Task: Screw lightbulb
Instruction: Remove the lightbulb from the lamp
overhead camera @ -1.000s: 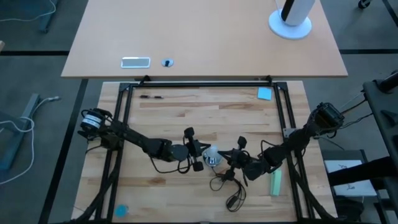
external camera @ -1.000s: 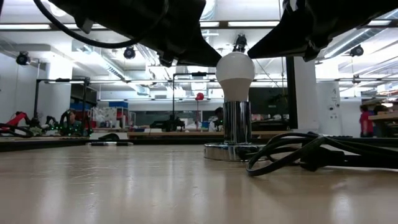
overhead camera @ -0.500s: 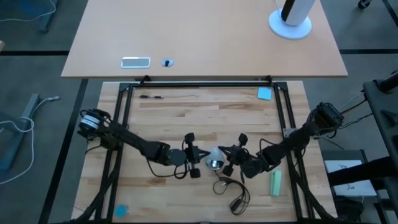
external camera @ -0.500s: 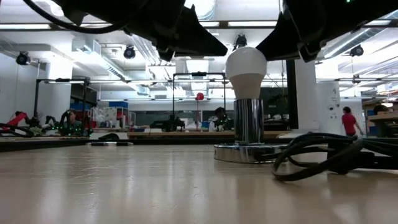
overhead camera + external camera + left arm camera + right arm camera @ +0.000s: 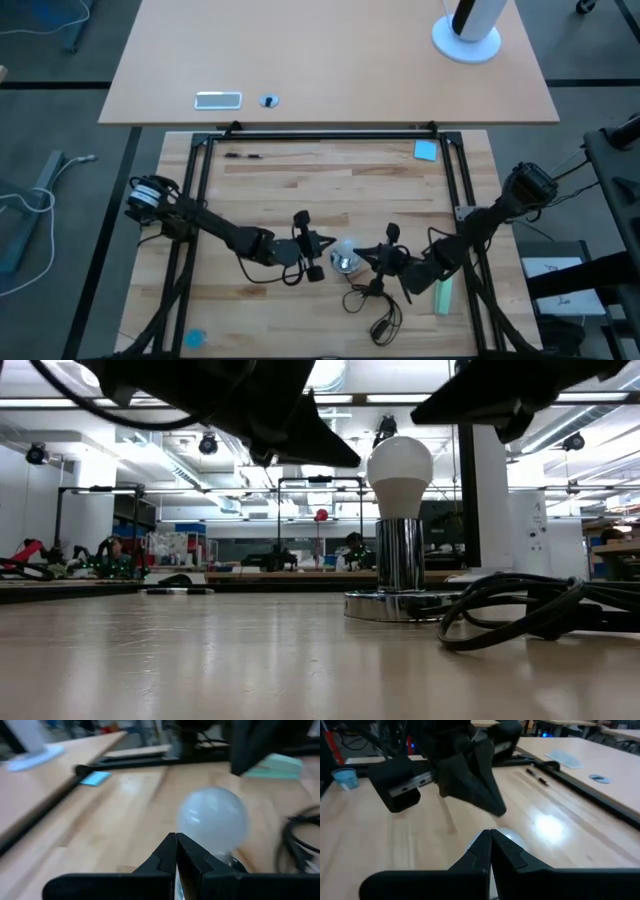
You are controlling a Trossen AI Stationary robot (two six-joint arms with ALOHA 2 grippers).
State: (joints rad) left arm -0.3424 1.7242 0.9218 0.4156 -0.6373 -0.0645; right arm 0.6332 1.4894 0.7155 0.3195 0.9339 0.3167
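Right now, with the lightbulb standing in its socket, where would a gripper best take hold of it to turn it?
Probably around the widest part of the lightbulb, coming down from above. It stands upright with its round white dome fully exposed, while the chrome socket hides its base, and the black cord lies on the table alongside.

Overhead, tabletop-level, two wrist views.

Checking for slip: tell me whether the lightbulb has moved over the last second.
Yes. In the low view the lightbulb, together with its socket, has shifted right, closer to the white pillar behind, mostly in the first half second.
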